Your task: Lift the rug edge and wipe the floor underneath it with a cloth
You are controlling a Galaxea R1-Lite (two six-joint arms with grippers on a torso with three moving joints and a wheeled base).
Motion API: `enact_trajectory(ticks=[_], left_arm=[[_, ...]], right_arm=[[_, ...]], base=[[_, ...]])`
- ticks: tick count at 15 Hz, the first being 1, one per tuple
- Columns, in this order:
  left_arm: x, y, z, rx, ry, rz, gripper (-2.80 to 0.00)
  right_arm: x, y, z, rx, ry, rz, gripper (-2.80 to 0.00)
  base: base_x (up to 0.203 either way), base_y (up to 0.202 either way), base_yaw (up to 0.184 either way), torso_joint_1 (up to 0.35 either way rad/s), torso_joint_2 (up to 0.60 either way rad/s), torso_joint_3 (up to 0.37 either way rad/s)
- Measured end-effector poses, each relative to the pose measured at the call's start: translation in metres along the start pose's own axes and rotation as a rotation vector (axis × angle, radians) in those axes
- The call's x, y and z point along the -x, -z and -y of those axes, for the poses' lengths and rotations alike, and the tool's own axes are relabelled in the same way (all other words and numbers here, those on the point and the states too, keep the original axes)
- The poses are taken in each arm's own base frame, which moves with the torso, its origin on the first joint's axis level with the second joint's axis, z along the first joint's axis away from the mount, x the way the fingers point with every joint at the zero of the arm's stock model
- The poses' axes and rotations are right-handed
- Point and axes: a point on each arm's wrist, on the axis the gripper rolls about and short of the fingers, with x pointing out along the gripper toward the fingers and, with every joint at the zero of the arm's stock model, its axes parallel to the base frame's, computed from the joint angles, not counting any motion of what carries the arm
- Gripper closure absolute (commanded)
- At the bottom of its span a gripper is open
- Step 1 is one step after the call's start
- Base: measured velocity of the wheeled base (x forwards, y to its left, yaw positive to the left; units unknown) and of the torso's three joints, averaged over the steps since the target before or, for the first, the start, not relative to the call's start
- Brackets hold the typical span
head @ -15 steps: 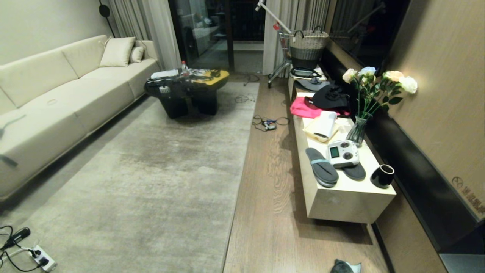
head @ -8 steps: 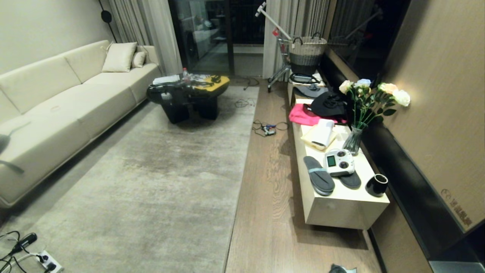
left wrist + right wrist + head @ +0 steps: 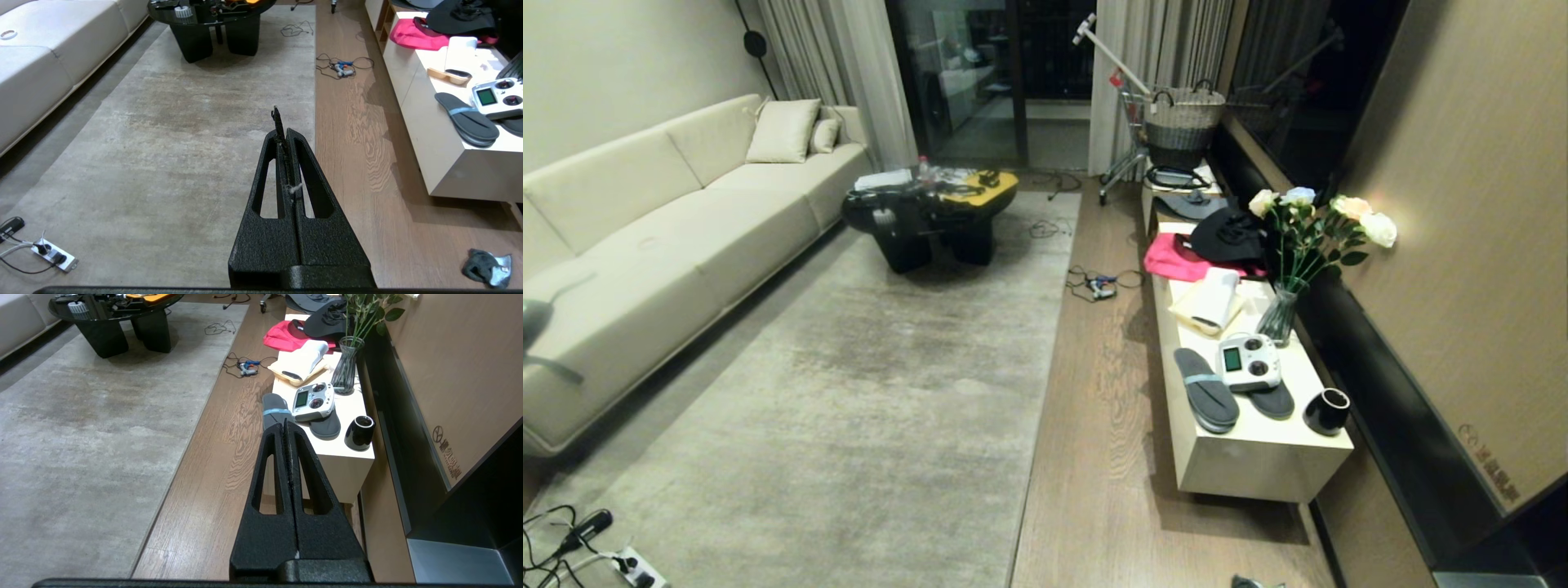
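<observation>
The view rises, nearly losing the cloth (image 3: pixel 486 267) on the floor (image 3: pixel 1107 392); both pincers (image 3: pixel 282 118) (image 3: pixel 285 426) stay clenched, empty; rug edge (image 3: pixel 1037 392) untouched.

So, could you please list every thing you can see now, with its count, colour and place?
rug: one, grey-beige, centre floor
floor: brown planks, beside rug's right edge
cloth: one, dark grey-green, on planks near cabinet
sofa: one, cream, left wall
coffee table: one, black, rug's far end
low cabinet: one, cream, right wall
slippers: two, grey, on cabinet
remote controller: one, white, on cabinet
vase of flowers: one, on cabinet
pink cloth: one, on cabinet
left gripper: black, shut, empty
right gripper: black, shut, empty
</observation>
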Motion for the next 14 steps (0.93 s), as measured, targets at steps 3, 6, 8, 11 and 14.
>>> enact_trajectory(ticks=[3,6,8,11,14], left_arm=[[0.0000,0.0000,0.0000,0.000,0.000,0.000,0.00],[0.0000,-0.0001,0.0000,0.000,0.000,0.001,0.00],[0.0000,-0.0002,0.0000,-0.001,0.000,0.002,0.00],[0.0000,0.0000,0.0000,0.000,0.000,0.000,0.00],[0.0000,0.0000,0.0000,0.000,0.000,0.000,0.00]], right_arm=[[0.0000,-0.0001,0.0000,0.000,0.000,0.001,0.00],[0.0000,0.0000,0.0000,0.000,0.000,0.000,0.00],[0.0000,0.0000,0.0000,0.000,0.000,0.000,0.00],[0.0000,0.0001,-0.0001,-0.003,0.000,-0.001,0.00],[0.0000,0.0002,0.0000,-0.006,-0.002,-0.001,0.00]], base=[[0.000,0.000,0.000,0.145,-0.34,-0.194],[0.000,0.000,0.000,0.150,-0.33,-0.187],[0.001,-0.003,0.025,0.134,-0.32,-0.177],[0.003,-0.008,0.123,0.014,-0.01,-0.007],[0.003,-0.004,0.071,0.002,0.00,0.002]])
